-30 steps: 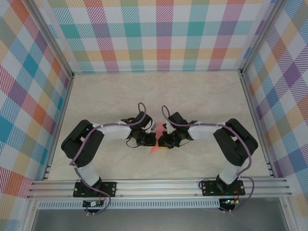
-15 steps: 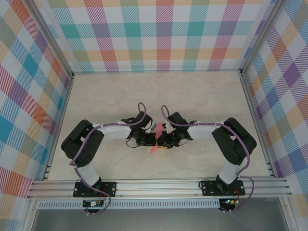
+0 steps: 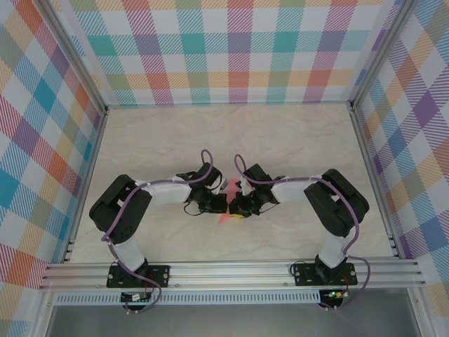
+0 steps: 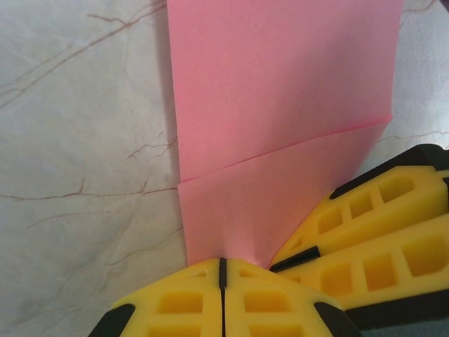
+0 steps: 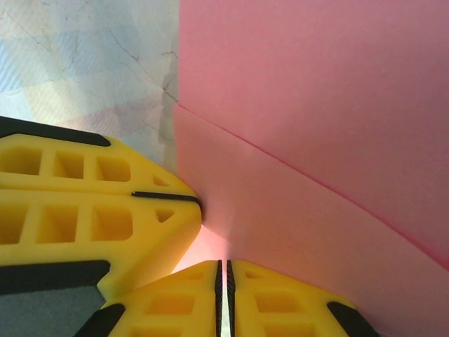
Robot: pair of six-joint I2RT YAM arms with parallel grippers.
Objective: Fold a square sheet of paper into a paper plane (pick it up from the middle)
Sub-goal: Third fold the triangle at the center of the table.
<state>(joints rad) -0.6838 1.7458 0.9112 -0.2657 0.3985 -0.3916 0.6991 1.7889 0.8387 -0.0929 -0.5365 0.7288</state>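
Roughly at the middle of the marbled tabletop [image 3: 175, 140], toward its near half, the two black arms bend inward and meet tip to tip, with the salmon-pink sheet of paper [image 3: 229, 187] caught between them. Seen from above, the left pincer [image 3: 223, 205] and the right pincer [image 3: 235, 206] sit almost touching, and slivers of pink poke out above and below the point where they meet. From the left wrist, the left pincer [image 4: 221, 263] has its yellow fingers pressed together along a thin dark seam, clamped on the near edge of the sheet of paper [image 4: 280, 105], which stretches away over the tabletop [image 4: 84, 140] with a straight crease running slantwise across it. Just beside it on the right, the right pincer [image 4: 295, 256] comes in at an angle, its fingers slightly apart, their tip against the same edge of the paper. From the right wrist, the right pincer [image 5: 223, 265] is slightly open at the sheet of paper [image 5: 316, 105], the pink surface rising from its narrow gap and showing a diagonal fold line. The left pincer [image 5: 189, 200] enters from the left, its tip meeting the paper close by, with the pale tabletop [image 5: 105, 56] behind. Checked walls [image 3: 238, 56] enclose the workspace, and an aluminium rail [image 3: 231, 270] carries both arm bases.
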